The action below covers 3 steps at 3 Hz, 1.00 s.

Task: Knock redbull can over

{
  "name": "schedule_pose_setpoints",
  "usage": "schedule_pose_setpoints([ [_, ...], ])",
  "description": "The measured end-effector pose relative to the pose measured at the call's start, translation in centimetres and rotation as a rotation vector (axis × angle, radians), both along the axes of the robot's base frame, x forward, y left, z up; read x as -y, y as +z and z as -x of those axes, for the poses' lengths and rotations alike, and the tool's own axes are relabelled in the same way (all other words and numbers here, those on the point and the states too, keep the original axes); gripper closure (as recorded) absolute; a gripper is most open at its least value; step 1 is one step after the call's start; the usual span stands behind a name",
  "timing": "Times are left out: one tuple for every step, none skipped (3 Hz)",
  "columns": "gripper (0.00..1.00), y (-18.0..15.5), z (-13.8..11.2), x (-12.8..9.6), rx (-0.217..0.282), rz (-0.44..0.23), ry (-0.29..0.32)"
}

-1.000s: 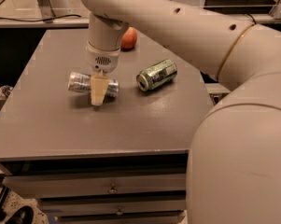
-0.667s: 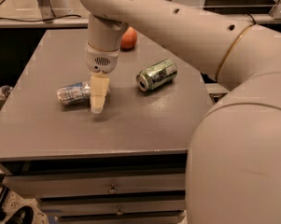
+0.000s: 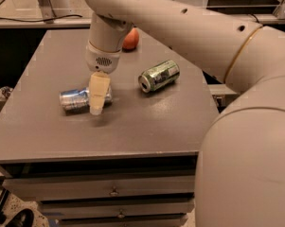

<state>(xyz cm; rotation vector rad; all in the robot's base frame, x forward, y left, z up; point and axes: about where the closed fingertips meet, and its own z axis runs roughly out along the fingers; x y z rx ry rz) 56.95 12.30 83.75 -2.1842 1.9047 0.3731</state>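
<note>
Redbull can (image 3: pixel 75 99) lies toppled on the surface (image 3: pixel 146 122), long axis sideways, just behind the open claw (image 3: pixel 96 109)

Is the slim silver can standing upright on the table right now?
No, the redbull can lies on its side on the table, with the gripper just in front of it.

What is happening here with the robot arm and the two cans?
The robot's gripper hangs low over the grey table, overlapping the right end of the slim silver-and-blue redbull can. That can lies on its side, so the knock-over looks done. The fatter green-and-silver can also lies on its side, further right, apart from the gripper. A round orange object sits behind.
</note>
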Motion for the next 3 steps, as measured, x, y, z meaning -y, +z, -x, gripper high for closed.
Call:
schedule_pose_setpoints([
  [0.0,1.3,-0.6,0.3,0.024,-0.122,-0.038],
  [0.0,4.8,-0.9,1.3,0.096,-0.321,-0.088],
  [0.0,9.2,-1.0,3.3,0.193,-0.555,-0.147],
])
